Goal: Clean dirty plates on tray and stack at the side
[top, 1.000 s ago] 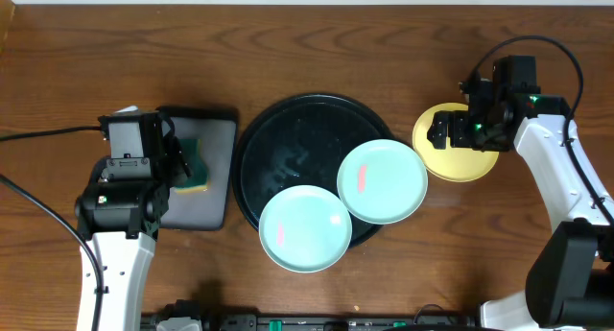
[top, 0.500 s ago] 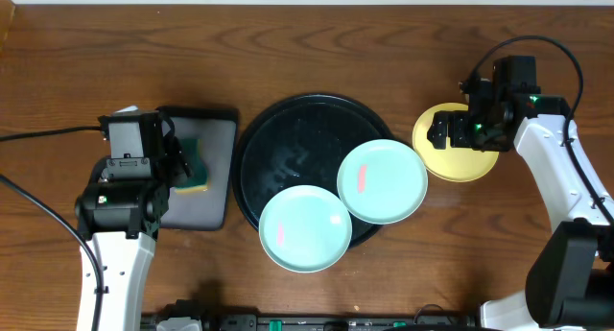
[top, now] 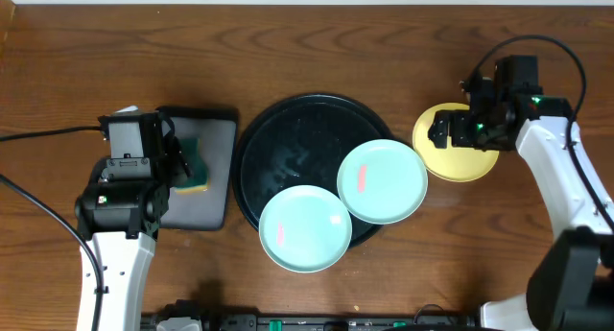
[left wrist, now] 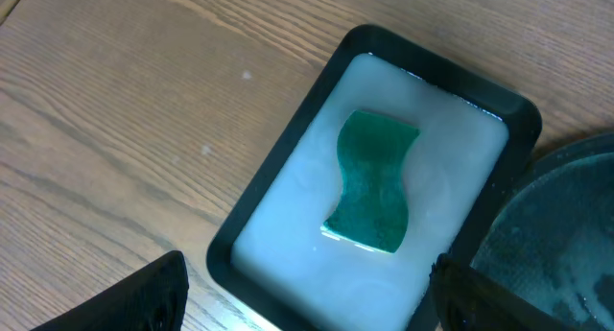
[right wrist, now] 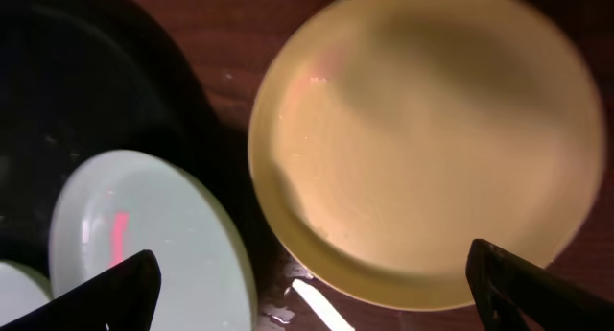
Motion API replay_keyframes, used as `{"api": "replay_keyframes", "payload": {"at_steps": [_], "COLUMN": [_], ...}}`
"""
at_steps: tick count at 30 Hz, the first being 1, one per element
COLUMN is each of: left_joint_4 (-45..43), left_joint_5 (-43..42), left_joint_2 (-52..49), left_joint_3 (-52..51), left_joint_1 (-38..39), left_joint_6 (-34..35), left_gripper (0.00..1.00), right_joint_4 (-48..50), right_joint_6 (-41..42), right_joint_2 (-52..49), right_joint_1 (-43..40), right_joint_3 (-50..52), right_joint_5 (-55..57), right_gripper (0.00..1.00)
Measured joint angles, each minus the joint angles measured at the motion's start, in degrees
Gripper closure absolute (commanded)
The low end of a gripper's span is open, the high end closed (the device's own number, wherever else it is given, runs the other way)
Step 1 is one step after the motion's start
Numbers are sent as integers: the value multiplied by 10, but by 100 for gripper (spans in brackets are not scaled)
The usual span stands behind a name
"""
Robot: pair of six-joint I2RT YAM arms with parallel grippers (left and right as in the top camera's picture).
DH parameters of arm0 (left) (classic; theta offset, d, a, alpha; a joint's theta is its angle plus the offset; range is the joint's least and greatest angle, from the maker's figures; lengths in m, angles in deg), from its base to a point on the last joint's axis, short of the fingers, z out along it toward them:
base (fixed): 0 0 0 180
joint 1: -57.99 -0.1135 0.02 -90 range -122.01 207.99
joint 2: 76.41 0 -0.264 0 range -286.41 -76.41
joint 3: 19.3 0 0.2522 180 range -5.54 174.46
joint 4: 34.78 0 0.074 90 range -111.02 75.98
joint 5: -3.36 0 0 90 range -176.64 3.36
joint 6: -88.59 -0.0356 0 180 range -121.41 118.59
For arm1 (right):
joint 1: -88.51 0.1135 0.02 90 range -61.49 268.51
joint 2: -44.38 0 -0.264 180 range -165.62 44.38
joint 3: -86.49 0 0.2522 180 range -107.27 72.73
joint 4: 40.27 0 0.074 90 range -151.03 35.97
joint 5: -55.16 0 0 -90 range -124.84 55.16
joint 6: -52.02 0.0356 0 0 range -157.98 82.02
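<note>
The round black tray (top: 288,130) lies mid-table. Two pale mint plates rest on its front right part, overhanging the rim: one (top: 382,181) to the right and one (top: 304,228) at the front, each with a red smear. A yellow plate (top: 460,163) lies on the table right of the tray. Over it hovers my right gripper (top: 443,131), open and empty. In the right wrist view the yellow plate (right wrist: 432,149) fills the frame above the right gripper (right wrist: 317,293), with a mint plate (right wrist: 144,235) at lower left. My left gripper (top: 177,158) is open and empty.
A small rectangular black tray (top: 201,208) left of the round tray holds a green sponge (top: 197,165). In the left wrist view the sponge (left wrist: 372,180) lies in milky liquid, beyond the left gripper (left wrist: 317,302). Water drops (right wrist: 317,302) wet the wood beside the yellow plate.
</note>
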Motion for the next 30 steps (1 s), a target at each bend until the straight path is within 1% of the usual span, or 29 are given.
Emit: {"api": "replay_keyframes", "payload": {"at_steps": [7, 12, 23, 30], "left_joint_4": [0, 0, 0, 0], "left_joint_5": [0, 0, 0, 0], "left_joint_2": [0, 0, 0, 0], "left_joint_3": [0, 0, 0, 0], "left_joint_1": [0, 0, 0, 0], "left_joint_6": [0, 0, 0, 0], "left_gripper": [19, 19, 19, 19], "right_joint_4": [1, 0, 1, 0], "right_joint_6": [0, 0, 0, -2], "right_joint_2": [143, 223, 372, 418], "right_joint_1": [0, 1, 1, 19], "right_joint_3": [0, 0, 0, 0], "right_joint_5": [0, 0, 16, 25], "right_gripper": [1, 1, 1, 1]}}
